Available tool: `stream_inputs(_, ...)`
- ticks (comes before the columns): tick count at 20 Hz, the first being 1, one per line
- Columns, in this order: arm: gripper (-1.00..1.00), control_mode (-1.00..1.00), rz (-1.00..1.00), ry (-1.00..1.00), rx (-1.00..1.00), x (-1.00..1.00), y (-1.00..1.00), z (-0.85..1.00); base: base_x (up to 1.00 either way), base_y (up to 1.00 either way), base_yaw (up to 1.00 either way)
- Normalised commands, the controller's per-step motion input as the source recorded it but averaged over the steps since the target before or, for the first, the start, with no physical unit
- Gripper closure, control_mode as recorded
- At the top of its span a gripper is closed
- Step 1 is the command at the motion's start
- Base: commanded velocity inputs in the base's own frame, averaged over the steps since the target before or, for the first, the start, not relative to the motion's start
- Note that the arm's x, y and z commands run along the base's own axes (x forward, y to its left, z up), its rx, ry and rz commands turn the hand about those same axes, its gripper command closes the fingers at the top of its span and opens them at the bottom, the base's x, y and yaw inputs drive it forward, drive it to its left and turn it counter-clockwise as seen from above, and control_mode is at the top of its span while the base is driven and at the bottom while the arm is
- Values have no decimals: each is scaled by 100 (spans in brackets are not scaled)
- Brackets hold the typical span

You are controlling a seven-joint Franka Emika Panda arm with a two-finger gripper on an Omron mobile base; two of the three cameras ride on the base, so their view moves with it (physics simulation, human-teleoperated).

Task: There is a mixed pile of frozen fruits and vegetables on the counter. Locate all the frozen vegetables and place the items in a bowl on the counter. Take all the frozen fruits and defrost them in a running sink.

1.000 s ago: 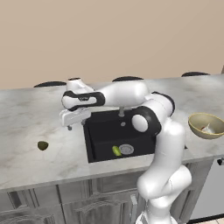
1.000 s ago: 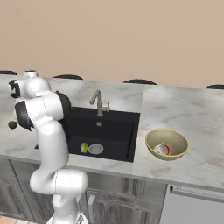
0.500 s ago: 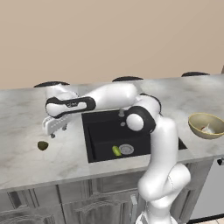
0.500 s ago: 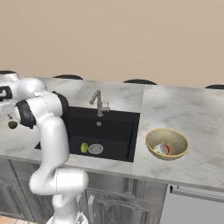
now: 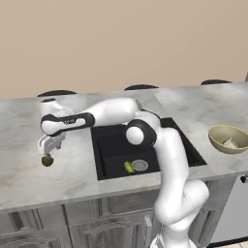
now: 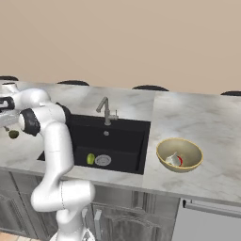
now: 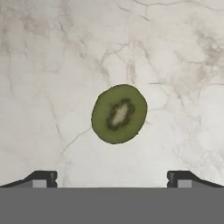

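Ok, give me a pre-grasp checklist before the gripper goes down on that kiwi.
1. Gripper open: ok, jaws stand wide.
2. Kiwi centred between the fingertips: ok in the hand view.
3. Gripper above the kiwi, not touching: ok, it lies on the counter just under the gripper.
4. Nothing crowding the kiwi: ok, bare stone around it.
5. Sink ready to receive: ok, the oblong fruit lies by the drain with room left.
6. Water running from the faucet: no.

Green kiwi half (image 7: 119,114) on grey-veined white counter (image 7: 175,65)
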Motion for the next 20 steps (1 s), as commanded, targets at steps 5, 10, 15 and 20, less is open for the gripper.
stream_inputs(5, -100, -100, 13, 0, -2, 29, 46, -8, 0, 0, 0)
stream_inputs(10, -100, -100, 8, 1, 0, 12, 26, -17, 0, 0, 0)
stream_inputs(15, -100, -100, 2, 4, 2, -5, -7, -35, 0, 0, 0)
stream_inputs(20, -100, -100, 1, 8, 3, -31, -22, -34, 0, 0, 0)
